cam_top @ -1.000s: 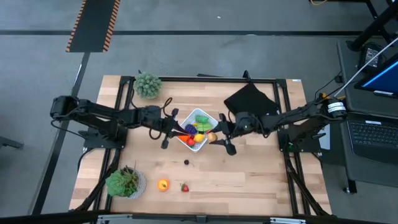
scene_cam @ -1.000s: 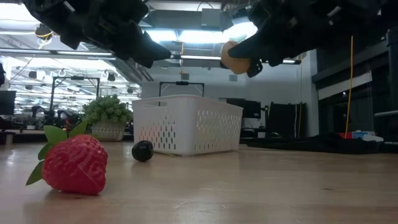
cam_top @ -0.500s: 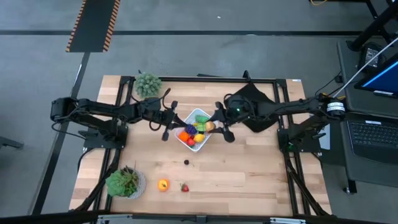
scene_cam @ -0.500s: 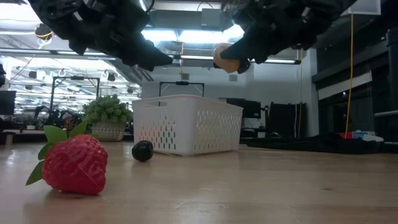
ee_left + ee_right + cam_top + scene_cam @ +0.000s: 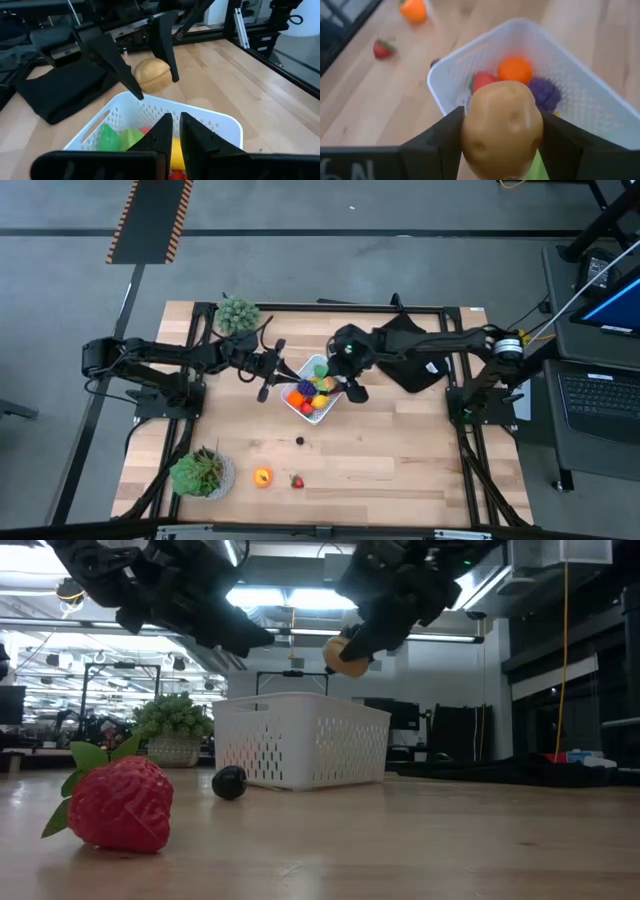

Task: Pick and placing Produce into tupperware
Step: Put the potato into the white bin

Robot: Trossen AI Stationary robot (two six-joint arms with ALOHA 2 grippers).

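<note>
Right pincer [image 5: 502,145]: clamped on a tan potato [image 5: 502,129], held above the white basket [image 5: 300,408] at mid-desk [image 5: 400,470]. Basket contents: orange, red, purple, yellow and green pieces. Left pincer [image 5: 268,369]: fingers close together with a narrow gap, empty, raised just beside the basket. Loose on desk: strawberry [image 5: 118,803], orange fruit [image 5: 262,476], small dark fruit [image 5: 229,782].

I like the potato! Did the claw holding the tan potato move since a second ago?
Yes. The right claw carried the tan toy potato mostly toward the top of the high view, over the edge of the white square container.
</note>
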